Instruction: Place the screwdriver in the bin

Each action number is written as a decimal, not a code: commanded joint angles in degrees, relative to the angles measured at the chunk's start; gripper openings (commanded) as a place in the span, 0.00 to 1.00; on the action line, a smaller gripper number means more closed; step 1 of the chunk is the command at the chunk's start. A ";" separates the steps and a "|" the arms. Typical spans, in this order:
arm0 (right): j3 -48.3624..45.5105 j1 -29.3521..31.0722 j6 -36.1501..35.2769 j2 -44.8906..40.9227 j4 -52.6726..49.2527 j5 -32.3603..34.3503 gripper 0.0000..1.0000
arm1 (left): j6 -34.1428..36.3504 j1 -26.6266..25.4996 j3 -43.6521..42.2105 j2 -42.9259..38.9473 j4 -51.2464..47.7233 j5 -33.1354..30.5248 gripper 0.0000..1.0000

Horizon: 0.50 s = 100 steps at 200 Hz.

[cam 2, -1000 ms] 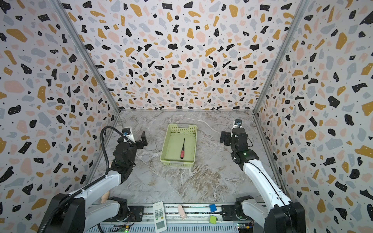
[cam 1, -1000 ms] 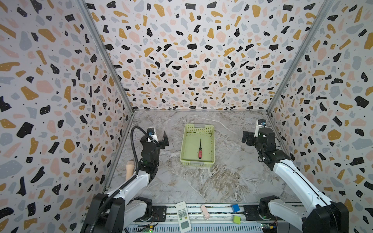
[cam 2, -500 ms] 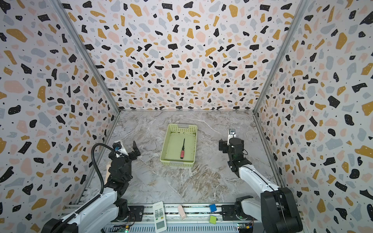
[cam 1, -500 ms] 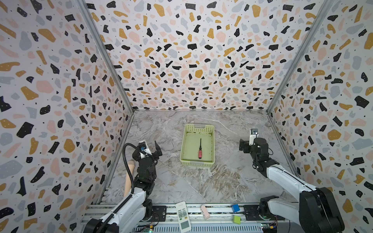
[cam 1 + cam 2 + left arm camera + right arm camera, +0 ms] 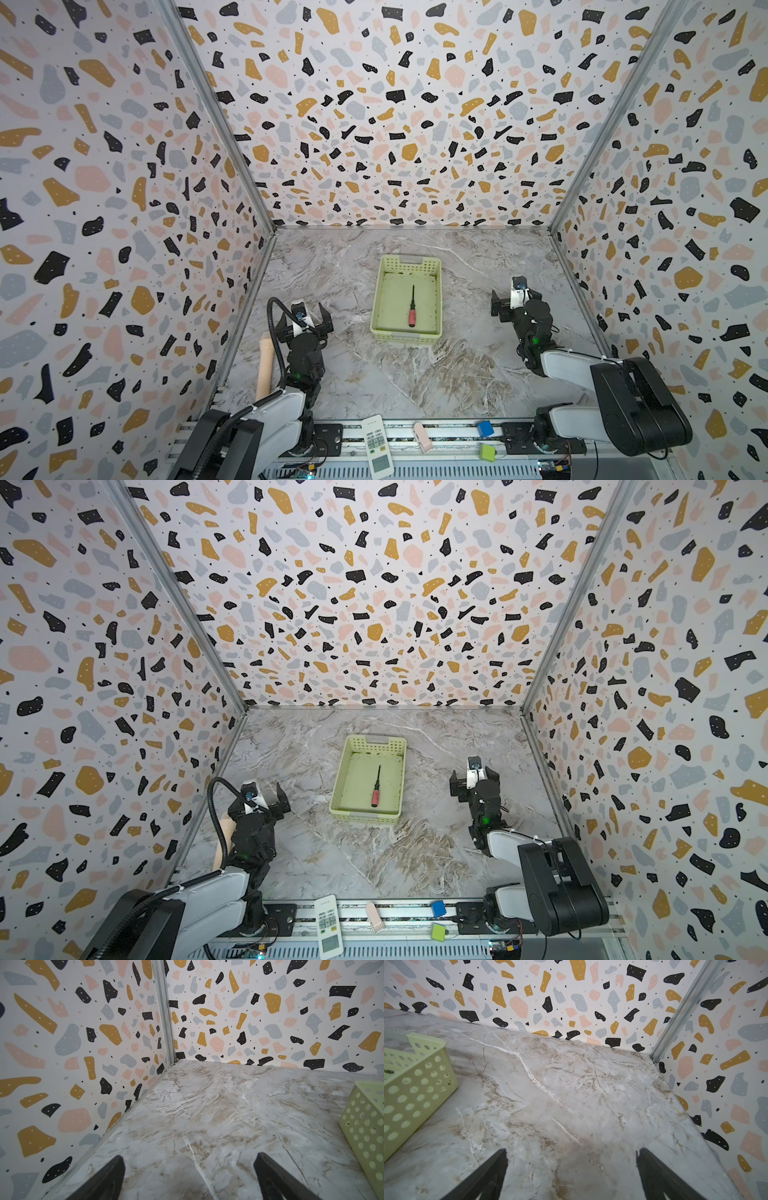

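2 arms pulled back toward table [image 5: 419,374] front edge. Left gripper [image 5: 304,321] wide, empty; right gripper [image 5: 514,299] wide, empty. Screwdriver [image 5: 412,309] unmoved, flat on bin [image 5: 409,261] floor, handle probably just short of front wall. You look done.

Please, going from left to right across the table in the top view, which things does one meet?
The left gripper → the bin, with the screwdriver lying inside it → the right gripper.
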 commanded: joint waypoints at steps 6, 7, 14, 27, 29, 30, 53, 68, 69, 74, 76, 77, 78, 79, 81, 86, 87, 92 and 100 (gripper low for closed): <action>-1.04 -1.84 -0.90 2.86 8.39 -4.15 0.99 | 2.88 0.21 0.23 5.69 12.60 -0.29 1.00; -1.13 -1.85 -0.93 3.00 8.66 -4.26 0.99 | 2.85 0.28 0.28 6.03 12.69 -0.19 1.00; -2.10 -1.96 -0.89 4.32 11.71 -4.68 0.99 | 2.81 0.53 0.61 8.48 14.47 0.73 1.00; -2.94 -3.01 0.42 3.96 12.16 -4.95 0.99 | 3.25 0.53 1.56 13.06 17.30 1.64 0.99; -3.21 -3.36 0.44 3.94 12.72 -5.69 0.99 | 3.26 0.53 1.84 13.65 17.28 1.70 1.00; -3.36 -3.54 0.49 3.94 13.06 -6.00 0.99 | 3.35 0.53 1.96 13.97 17.23 1.77 1.00; -8.18 -6.80 2.79 8.03 26.47 -10.67 0.99 | 2.11 1.92 3.86 19.14 18.50 2.39 1.00; -7.96 -7.32 2.72 7.13 24.59 -11.52 0.99 | 1.70 2.95 5.22 18.71 14.96 4.49 1.00; -7.89 -7.32 2.68 7.12 24.45 -11.69 0.99 | 1.64 3.06 5.32 18.61 14.58 4.74 1.00; -7.75 -7.32 2.27 7.23 24.51 -12.35 0.99 | 1.42 3.62 5.98 18.28 12.75 6.04 1.00; -7.77 -7.25 2.05 7.38 24.64 -12.61 0.99 | 1.37 3.90 6.24 18.27 12.34 6.76 1.00; -7.75 -7.24 1.95 7.41 24.65 -12.72 0.99 | 1.35 4.02 6.36 18.26 12.12 7.11 1.00; -7.74 -7.19 1.86 7.43 24.65 -12.81 0.99 | 1.34 4.17 6.51 18.25 11.93 7.46 1.00; -7.69 -7.17 1.81 7.49 24.70 -12.86 0.99 | 1.33 4.33 6.62 18.34 11.83 7.77 1.00; -7.52 -7.10 1.71 7.57 24.62 -12.96 0.99 | 1.17 4.60 6.82 18.51 11.58 8.40 1.00; -7.19 -6.97 1.67 7.71 24.07 -12.99 0.99 | 0.92 5.43 7.27 18.88 11.27 9.95 1.00; -7.10 -6.97 1.68 7.71 24.01 -12.99 0.99 | 0.82 5.62 7.36 18.91 11.15 10.25 1.00; -6.71 -6.97 1.67 7.61 22.96 -13.03 0.99 | 0.26 6.59 7.79 19.04 10.50 11.83 1.00; -6.05 -7.03 1.89 7.62 20.87 -12.75 0.99 | -0.37 7.89 8.47 18.89 8.65 14.11 1.00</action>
